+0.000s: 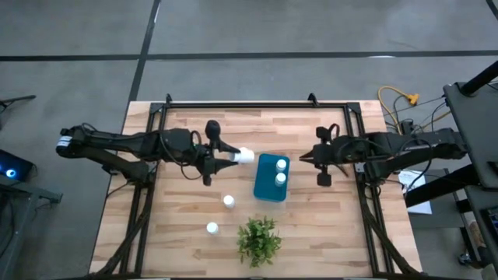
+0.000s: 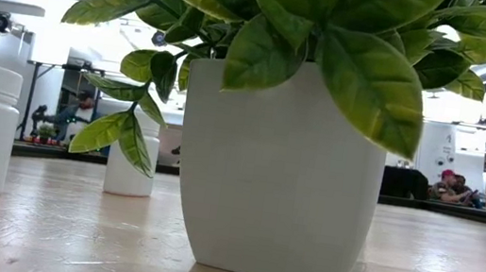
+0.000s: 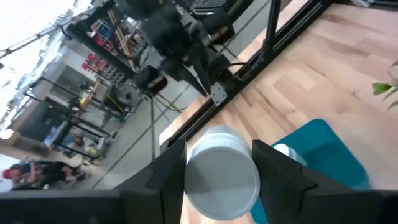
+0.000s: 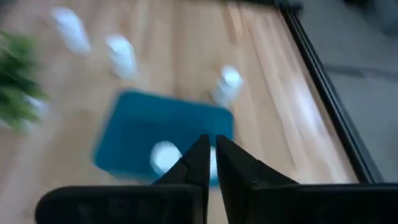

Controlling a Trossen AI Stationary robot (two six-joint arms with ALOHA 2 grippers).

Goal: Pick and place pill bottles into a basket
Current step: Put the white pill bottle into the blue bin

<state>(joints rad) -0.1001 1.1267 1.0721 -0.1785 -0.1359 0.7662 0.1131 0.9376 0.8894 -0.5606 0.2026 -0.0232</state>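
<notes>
wood table (image 1: 327,225): left end effector (image 1: 236,157) grips pill bottle (image 1: 246,155); right end effector (image 4: 210,163) closed, empty.

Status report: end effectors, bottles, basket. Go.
Left end effector shut on a bottle, just left of the basket. Right end effector shut, empty, right of it. Two bottles inside, two on the table. Path clear.

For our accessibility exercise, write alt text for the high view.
From above, the left claw holds a small white plastic pill bottle beside a teal rectangular basket containing two bottles; two more stand on the wooden table near a green leafy plant.
</notes>
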